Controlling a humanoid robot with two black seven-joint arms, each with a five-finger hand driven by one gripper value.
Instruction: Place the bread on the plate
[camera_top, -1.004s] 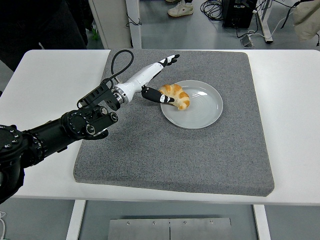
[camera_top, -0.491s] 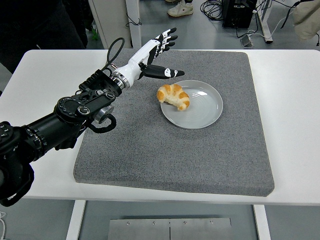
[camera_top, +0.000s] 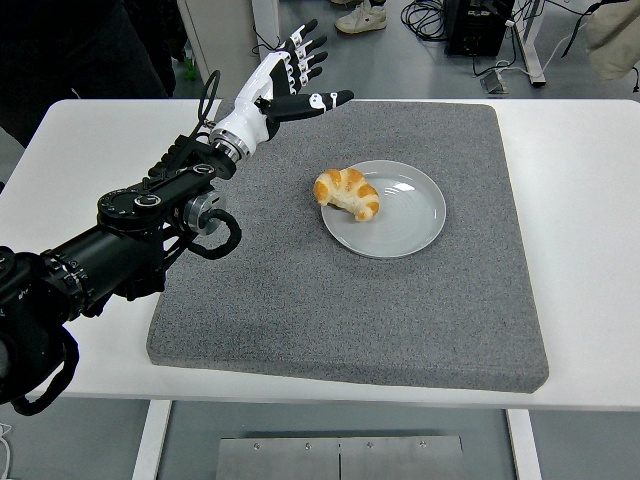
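Observation:
A golden croissant (camera_top: 347, 192) lies on the left part of a round grey plate (camera_top: 405, 225), which sits on the grey mat (camera_top: 350, 290). My left hand (camera_top: 292, 75) is raised over the mat's far left corner, up and to the left of the croissant, well apart from it. Its fingers (camera_top: 308, 48) are spread and hold nothing; the thumb points right. The black left arm (camera_top: 130, 240) comes in from the left edge. No right arm shows.
The white table (camera_top: 580, 200) extends on both sides of the mat. Beyond its far edge are table legs, cables and a person's shoes on the floor. A person's sleeve shows at the top right corner.
My left hand has pulled up and back to the left, away from the plate. The croissant stays on the plate.

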